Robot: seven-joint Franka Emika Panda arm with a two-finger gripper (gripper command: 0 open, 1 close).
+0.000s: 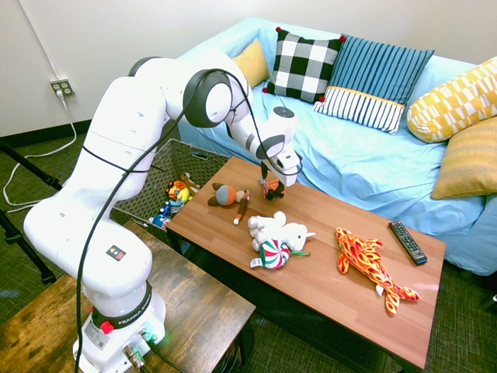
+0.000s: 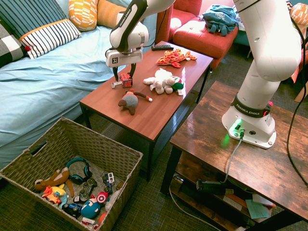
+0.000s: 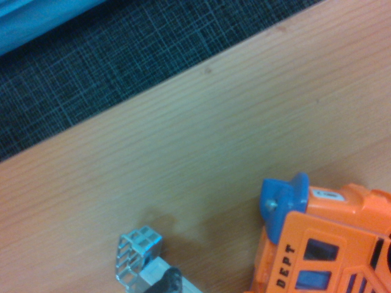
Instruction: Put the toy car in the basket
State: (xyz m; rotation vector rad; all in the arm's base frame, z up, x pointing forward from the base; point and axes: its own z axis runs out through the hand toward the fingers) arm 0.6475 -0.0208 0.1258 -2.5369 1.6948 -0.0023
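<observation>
Wrist view: the toy car (image 3: 330, 241) is orange moulded plastic with a blue cap-shaped fitting on top; "DEPT" is printed in dark letters on its side, standing sideways. A pale grey ladder-like piece (image 3: 137, 256) lies just beside it on the wood grain.

Legible on the arm's base collar: "FRANKA EMIKA" (image 2: 249, 111).

The toy car (image 2: 126, 80) sits on the tabletop (image 2: 159, 108), a smooth reddish-brown wood-grain slab, near the edge facing the sofa (image 2: 53, 72). Its heading and long axis cannot be made out from the exterior views.

The gripper (image 2: 123, 74) hangs right over the car; the jaws are spread apart, one dark finger on either side of it, not closed on it. Contact cannot be told.

The basket (image 2: 29, 161) is rectangular, grey-brown woven, and stands on the floor beyond the tabletop's end, well apart from the car, with small toys inside.

Also on the tabletop:
- brown plush doll (image 2: 130, 101), near the car
- white plush toy (image 2: 163, 81), fluffy
- orange patterned plush fish (image 1: 369, 260)
- black remote (image 1: 407, 242)
</observation>
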